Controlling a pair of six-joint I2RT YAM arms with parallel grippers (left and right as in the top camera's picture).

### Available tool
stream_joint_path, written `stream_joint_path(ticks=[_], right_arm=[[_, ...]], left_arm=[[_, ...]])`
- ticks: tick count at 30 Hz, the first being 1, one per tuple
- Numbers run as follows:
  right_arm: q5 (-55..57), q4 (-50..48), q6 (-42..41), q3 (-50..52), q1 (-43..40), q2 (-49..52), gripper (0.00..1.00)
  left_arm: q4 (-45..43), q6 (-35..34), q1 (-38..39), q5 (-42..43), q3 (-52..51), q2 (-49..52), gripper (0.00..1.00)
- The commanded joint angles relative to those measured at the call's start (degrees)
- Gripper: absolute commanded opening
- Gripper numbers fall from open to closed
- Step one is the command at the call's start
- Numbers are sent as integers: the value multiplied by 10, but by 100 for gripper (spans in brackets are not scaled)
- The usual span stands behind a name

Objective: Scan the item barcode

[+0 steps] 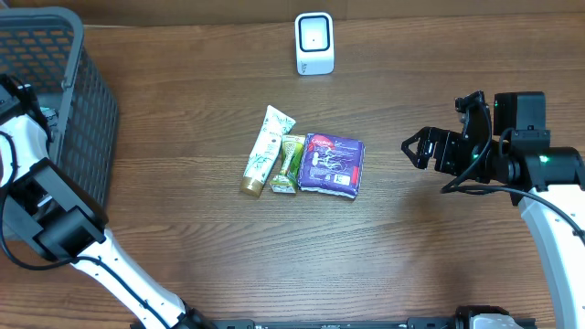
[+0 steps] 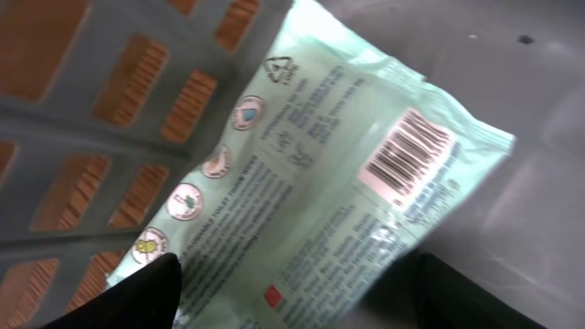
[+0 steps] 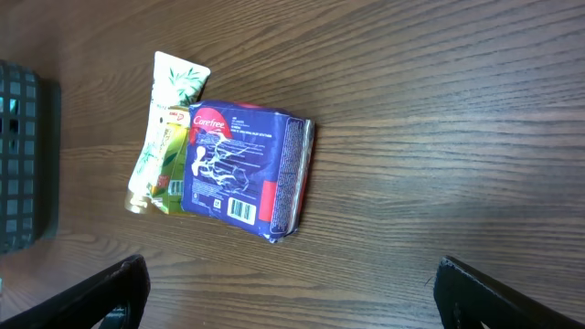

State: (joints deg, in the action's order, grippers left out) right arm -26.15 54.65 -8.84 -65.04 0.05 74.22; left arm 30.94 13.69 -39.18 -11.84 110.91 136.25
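A pale green packet with a pink-framed barcode lies inside the grey basket, printed side up. My left gripper is open and straddles the packet's near end, one dark finger close to each edge. In the overhead view that gripper is partly visible in the basket. The white scanner stands at the table's far middle. My right gripper hovers open and empty at the right; in its wrist view the right gripper has only bare wood between its fingers.
A cream tube, a green sachet and a purple Carefree pack lie side by side mid-table. The pack shows its own barcode in the right wrist view. The basket fills the far left corner.
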Motion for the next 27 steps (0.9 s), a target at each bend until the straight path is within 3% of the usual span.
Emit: stream_joint_path(ticks=[1,5,7,8,9,19,27], right_arm=[[-5,-3,-1,-9,3,-2,100],[-5,-4,-1,-9,3,-2,100],[-5,-3,-1,-9,3,-2,100],[-5,-4,-1,-9,3,-2,100],[-5,-4,-1,-9,3,-2,100],[-5,-8,-1,-9,3,-2,100],[-5,-7,-1,-9,3,-2,100]], left_arm=[[13,9,-17,2,-56,32,70],[11,9,-19,55,-82,32,48],[16,9,-18,103,-88,32,28],[22,9,-18,118,-88,32,11],[31,9,-17,139,-88,32,4],[107,-90,-13,233,-41,-24,4],[225,-90,-11,269,84,-211,4]])
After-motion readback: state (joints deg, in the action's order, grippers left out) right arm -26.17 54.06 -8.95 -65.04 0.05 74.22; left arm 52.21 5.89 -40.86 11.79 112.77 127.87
